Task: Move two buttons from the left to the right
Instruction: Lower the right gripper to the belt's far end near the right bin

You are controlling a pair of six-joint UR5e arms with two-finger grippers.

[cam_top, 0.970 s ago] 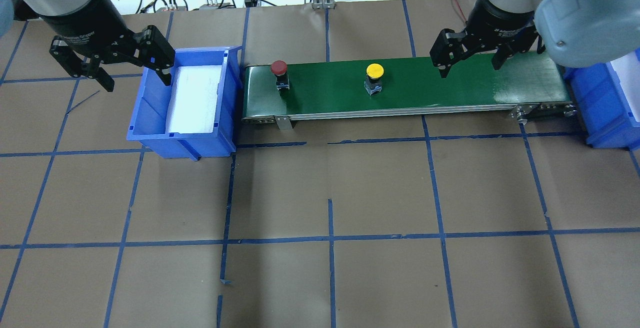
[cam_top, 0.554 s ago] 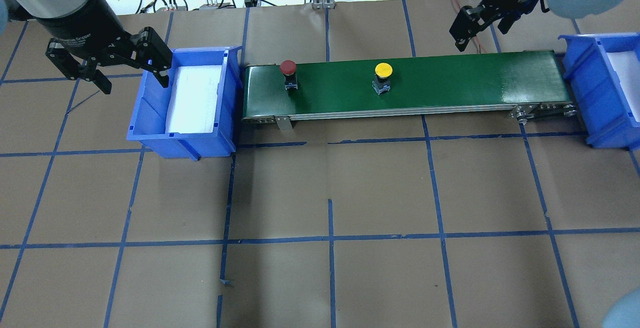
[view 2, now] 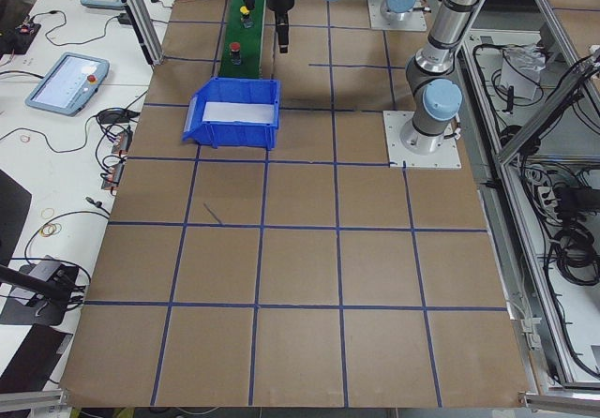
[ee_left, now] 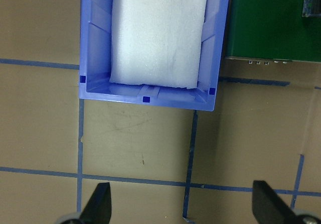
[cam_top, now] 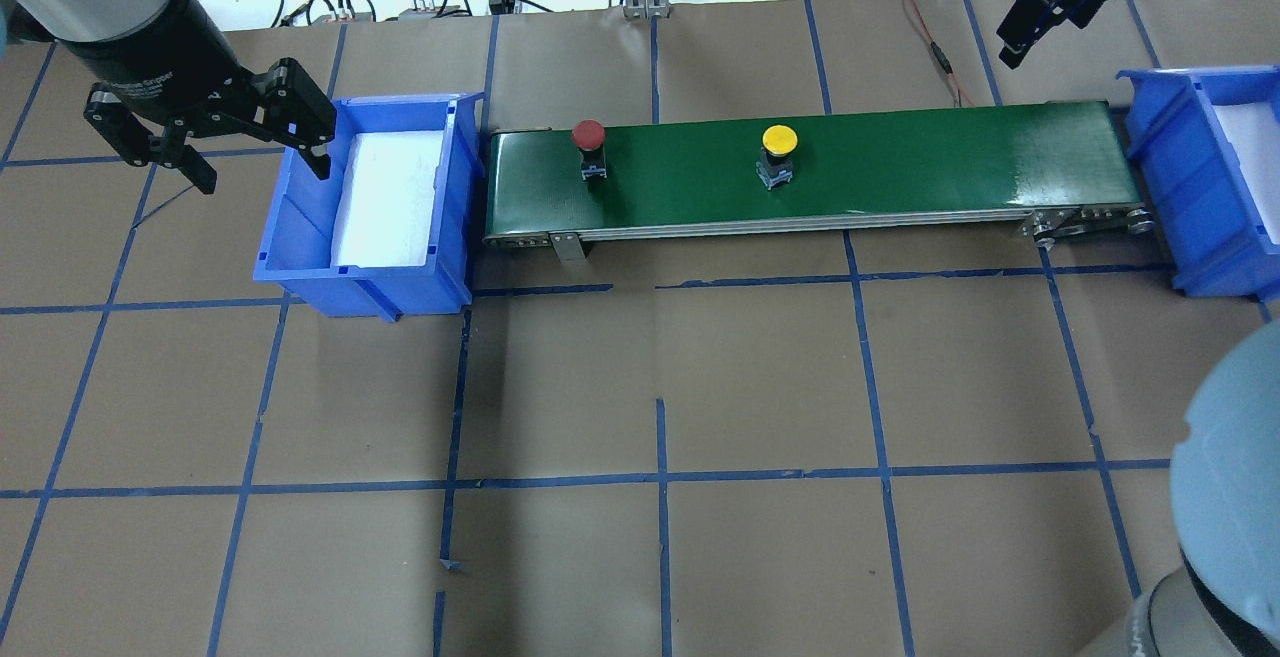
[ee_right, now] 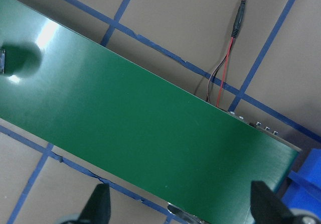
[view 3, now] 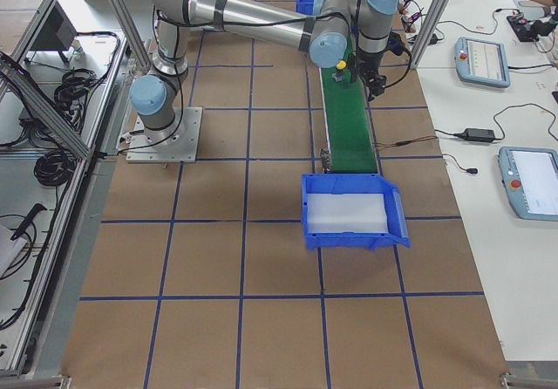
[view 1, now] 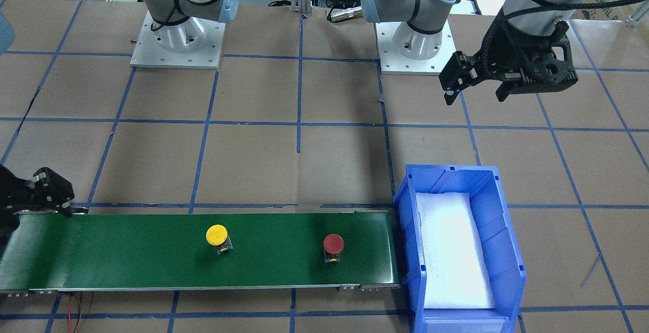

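Observation:
The red button [cam_top: 588,134] and the yellow button [cam_top: 779,140] stand upright on the green conveyor belt [cam_top: 900,162], red near its left end and yellow near the middle. Both show in the front view, red [view 1: 333,243] and yellow [view 1: 217,234]. My left gripper [cam_top: 262,167] is open and empty above the table just in front of the left blue bin [cam_top: 300,237]; its wrist view shows the spread fingers [ee_left: 100,204]. My right gripper [cam_top: 1047,37] is open and empty, raised above the belt near its right end; its wrist view looks down on bare belt [ee_right: 150,133].
The left bin [view 1: 507,221] and the right blue bin [cam_top: 1160,167] each hold a white foam pad. A red and black cable [cam_top: 935,47] lies behind the belt. Brown table with blue tape grid [cam_top: 660,477] in front.
Both buttons have ridden the belt a little to the right. My right gripper has moved back and right. My left gripper has barely moved.

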